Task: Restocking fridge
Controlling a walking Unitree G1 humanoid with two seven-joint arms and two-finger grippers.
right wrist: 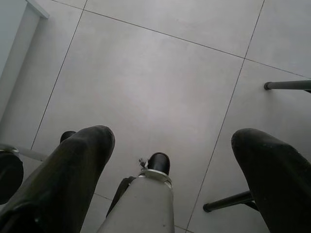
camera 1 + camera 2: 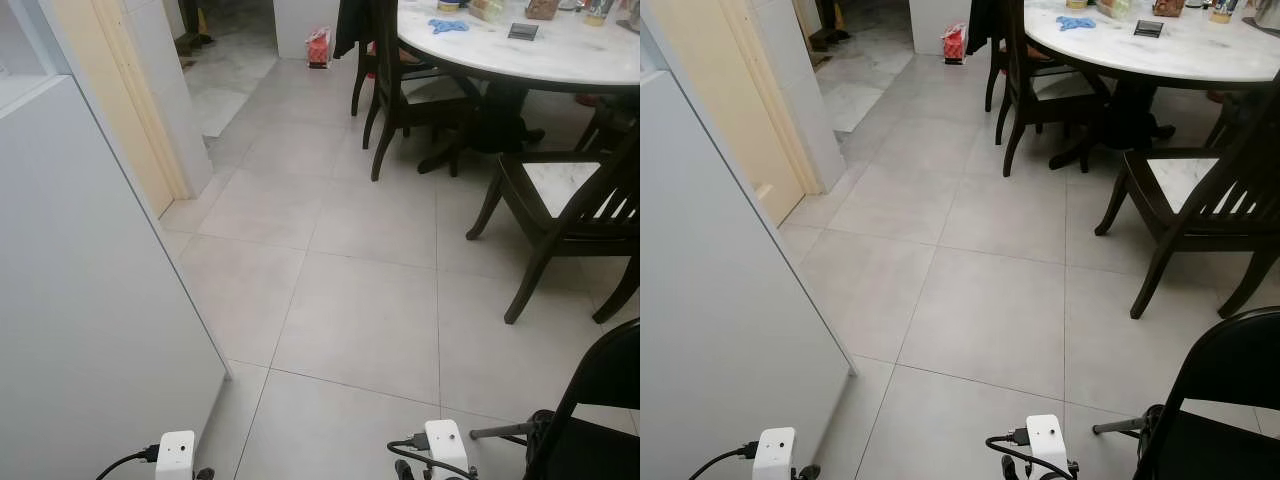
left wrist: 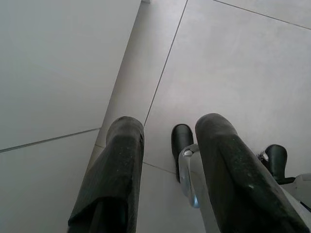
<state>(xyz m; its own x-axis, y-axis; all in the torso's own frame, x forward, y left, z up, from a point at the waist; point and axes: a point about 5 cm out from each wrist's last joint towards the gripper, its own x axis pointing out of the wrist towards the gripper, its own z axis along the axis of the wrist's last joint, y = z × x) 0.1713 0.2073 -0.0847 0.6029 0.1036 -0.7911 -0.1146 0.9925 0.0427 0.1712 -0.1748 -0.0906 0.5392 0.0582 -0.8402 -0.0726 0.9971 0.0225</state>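
Note:
A tall white flat-sided cabinet or appliance (image 2: 90, 300) stands close on my left; I cannot tell whether it is the fridge. Both arms hang low, and only their white wrist modules (image 2: 175, 455) (image 2: 445, 442) show at the bottom of the eye views. In the left wrist view my left gripper (image 3: 170, 121) is open over the grey tiles beside the white panel (image 3: 58, 63), with nothing between its fingers. My right gripper (image 1: 175, 136) is also open and empty, pointing down at the bare floor. No food items or bottles lie near either gripper.
A round white table (image 2: 560, 55) with small items stands at the back right, ringed by dark wooden chairs (image 2: 560, 215) (image 2: 400, 90). A black folding chair (image 2: 595, 410) is close on my right. A cream door frame (image 2: 125, 110) and a red bag (image 2: 319, 47) lie further back.

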